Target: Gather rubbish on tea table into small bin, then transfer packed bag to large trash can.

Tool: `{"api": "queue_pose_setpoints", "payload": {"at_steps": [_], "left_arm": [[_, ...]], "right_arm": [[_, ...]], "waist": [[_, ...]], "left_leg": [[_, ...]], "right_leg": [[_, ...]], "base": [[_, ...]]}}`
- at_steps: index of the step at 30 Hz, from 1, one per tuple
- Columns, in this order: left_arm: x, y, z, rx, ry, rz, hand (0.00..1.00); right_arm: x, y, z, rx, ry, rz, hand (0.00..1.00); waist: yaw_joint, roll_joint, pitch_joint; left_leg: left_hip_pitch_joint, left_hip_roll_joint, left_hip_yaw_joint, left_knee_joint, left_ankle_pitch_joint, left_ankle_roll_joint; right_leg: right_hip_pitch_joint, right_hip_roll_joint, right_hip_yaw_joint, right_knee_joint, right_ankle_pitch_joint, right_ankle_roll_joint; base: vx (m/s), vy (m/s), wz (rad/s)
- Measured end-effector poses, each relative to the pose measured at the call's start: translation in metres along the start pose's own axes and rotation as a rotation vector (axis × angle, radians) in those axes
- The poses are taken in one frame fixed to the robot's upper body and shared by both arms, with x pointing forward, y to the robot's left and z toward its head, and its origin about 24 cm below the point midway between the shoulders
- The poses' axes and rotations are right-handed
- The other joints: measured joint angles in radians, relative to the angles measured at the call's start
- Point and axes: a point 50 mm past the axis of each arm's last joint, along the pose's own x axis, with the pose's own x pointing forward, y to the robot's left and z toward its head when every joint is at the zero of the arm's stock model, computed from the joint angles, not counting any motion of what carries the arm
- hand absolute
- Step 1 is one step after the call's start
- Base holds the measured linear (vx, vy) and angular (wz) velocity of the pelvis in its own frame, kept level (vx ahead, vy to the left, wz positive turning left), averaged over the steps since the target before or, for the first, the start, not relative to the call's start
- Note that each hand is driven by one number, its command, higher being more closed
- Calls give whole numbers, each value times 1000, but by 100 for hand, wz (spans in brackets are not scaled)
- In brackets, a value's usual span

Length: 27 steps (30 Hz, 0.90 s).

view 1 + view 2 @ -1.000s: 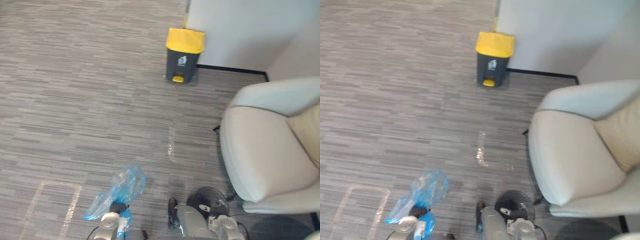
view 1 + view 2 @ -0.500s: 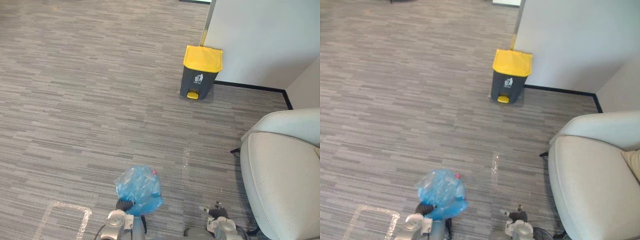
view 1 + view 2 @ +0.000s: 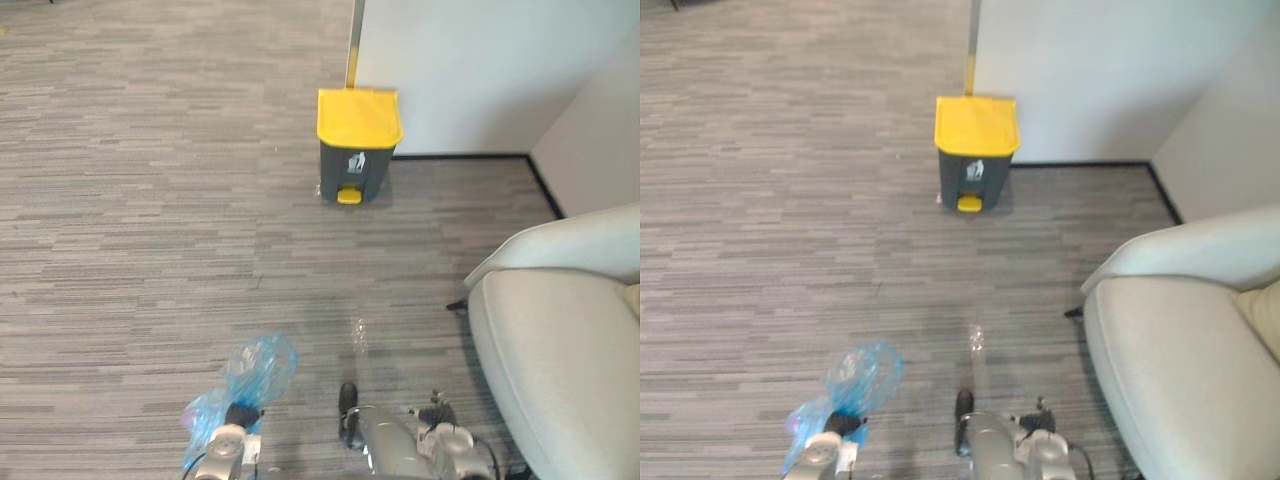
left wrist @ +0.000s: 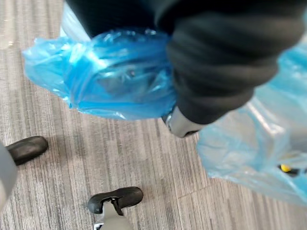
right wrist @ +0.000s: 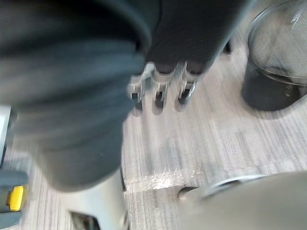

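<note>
Blue bag point(image 3: 257, 372) is held bunched in clenched left hand point(image 3: 238, 415); yellow-lidded trash can point(image 3: 358, 145) is seen well ahead, against wall point(image 3: 470, 70); right hand point(image 5: 158, 91) possibly idle, grasp cannot be told.

The left arm point(image 3: 222, 452) reaches forward low. The left hand point(image 3: 240, 414) is clenched on the bunched neck of the blue bag point(image 3: 262, 368), which bulges out beyond the fingers. The right arm point(image 3: 385, 440) lies alongside. The right hand point(image 5: 189, 40) holds nothing, its silver fingers point(image 5: 157, 91) side by side, loosely straight, pointing downward.
</note>
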Motion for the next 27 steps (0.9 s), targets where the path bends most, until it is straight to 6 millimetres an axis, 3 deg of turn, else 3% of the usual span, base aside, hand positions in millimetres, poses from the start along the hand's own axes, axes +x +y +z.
{"api": "queue_pose_setpoints", "payload": {"at_steps": [2,3,4,5,6,7,9,10,11,12,13,14,15,17,19,20,21,22,23,24,25,26,27], "left_arm": [[2,-1,6,-7,-17,-1,100],[3,-4,11,-20,-30,-7,100],[1,-13,18,-48,-60,-26,100],[0,-16,19,-56,-69,-34,100],[-1,-21,21,-70,-82,-47,100],[-2,-24,23,-75,-90,-56,100],[-3,-27,21,-80,-86,-69,100],[-3,-26,20,-79,-82,-69,100],[-3,-26,20,-79,-82,-70,100],[-3,-27,20,-77,-82,-72,100],[-3,-27,20,-76,-80,-74,100],[-4,-28,16,-73,-71,-76,100],[-5,-27,12,-72,-59,-73,100],[-4,-18,6,-61,-37,-53,100],[-3,-10,2,-46,-18,-40,100],[-3,-11,2,-41,-18,-42,100],[-4,-11,-3,-38,-5,-43,100],[-5,-11,-4,-32,-2,-47,100],[-5,-10,-7,-4,2,-54,100],[-6,-7,-9,14,9,-50,100],[-5,-3,-10,32,16,-44,100],[-5,-2,-10,32,16,-36,100],[-5,-2,-9,31,15,-34,100]], "right_arm": [[-1,-1,-4,26,12,-8,0],[-2,-3,-8,29,23,-14,0],[-5,-1,-12,11,19,-4,0],[-6,-1,-13,12,16,-3,0],[-6,3,-11,19,10,5,0],[-6,3,-9,26,4,3,0],[-7,7,-6,47,-5,10,0],[-6,9,-2,56,-13,11,0],[-6,9,-2,56,-14,11,0],[-6,8,-3,54,-11,8,0],[-5,7,-3,52,-8,7,0],[-5,2,-7,40,5,-4,0],[-4,-1,-9,30,16,-11,0],[-6,7,-14,31,37,11,0],[-8,10,-17,33,47,16,0],[-7,10,-16,31,43,18,0],[-8,9,-17,24,44,18,0],[-8,9,-19,22,47,18,0],[-9,10,-20,24,49,23,0],[-9,10,-18,19,38,24,0],[-9,9,-20,18,42,21,0],[-9,8,-19,18,39,20,0],[-8,7,-18,17,37,18,0]], "waist": [[-10,6,3],[-17,7,5],[-10,5,7],[-5,4,7],[4,-1,9],[13,-4,9],[32,-7,10],[45,-12,13],[46,-13,13],[48,-19,16],[48,-18,17],[53,-3,9],[58,1,5],[59,-42,-11],[62,-54,-16],[68,-55,-16],[70,-53,-17],[65,-51,-16],[54,-48,-15],[49,-47,-15],[43,-58,-16],[40,-58,-15],[37,-56,-14]], "left_leg": [[-5,18,-36,83,13,-8],[-37,41,-56,222,26,-26],[-159,93,-62,536,69,-67],[-198,113,-55,626,53,-69],[-281,147,-13,746,15,-52],[-327,158,13,762,-4,-31],[-394,158,44,680,-39,-7],[-436,127,40,527,-48,2],[-437,123,38,511,-47,3],[-452,75,3,350,-22,1],[-452,43,-34,226,24,-2],[-446,21,-81,87,131,-20],[-433,13,-85,77,198,-26],[-421,-38,-46,81,165,18],[-427,-57,-18,142,99,34],[-400,-62,9,149,63,48],[-344,-69,34,128,39,55],[-317,-72,36,118,30,59],[-269,-76,39,98,13,65],[-235,-78,40,87,4,72],[-185,-79,43,75,-1,77],[-137,-73,47,45,-10,79],[-120,-69,47,33,-12,78]], "right_leg": [[42,1,-27,13,-49,0],[100,7,-47,-3,-78,4],[199,13,-58,-56,-99,-2],[224,17,-58,-74,-101,-5],[282,22,-54,-112,-108,-14],[312,21,-48,-133,-111,-13],[358,17,-19,-168,-111,-13],[388,-3,4,-191,-114,4],[389,-5,6,-192,-115,6],[405,-33,20,-196,-128,37],[417,-52,32,-196,-140,58],[420,-61,59,-194,-165,99],[424,-67,80,-190,-174,114],[440,-118,124,-212,-184,143],[441,-148,150,-187,-191,160],[410,-160,180,-90,-200,179],[336,-171,207,105,-190,218],[294,-174,210,203,-167,257],[222,-177,218,384,-133,315],[169,-174,208,487,-141,300],[108,-174,164,564,-185,248],[64,-171,99,533,-213,198],[47,-168,67,505,-221,183]], "base": [[418,-130,35],[579,-147,65],[381,-87,50],[392,-14,19],[235,19,-9],[298,26,-14],[301,87,-37],[349,157,-43],[339,208,-34],[223,165,-18],[278,257,-37],[212,241,-44],[296,319,-52],[368,301,-33],[331,229,-34],[318,205,-58],[313,196,-55],[319,162,-32],[341,121,-5],[446,93,3],[475,19,7],[421,-22,7],[536,-76,4]]}}
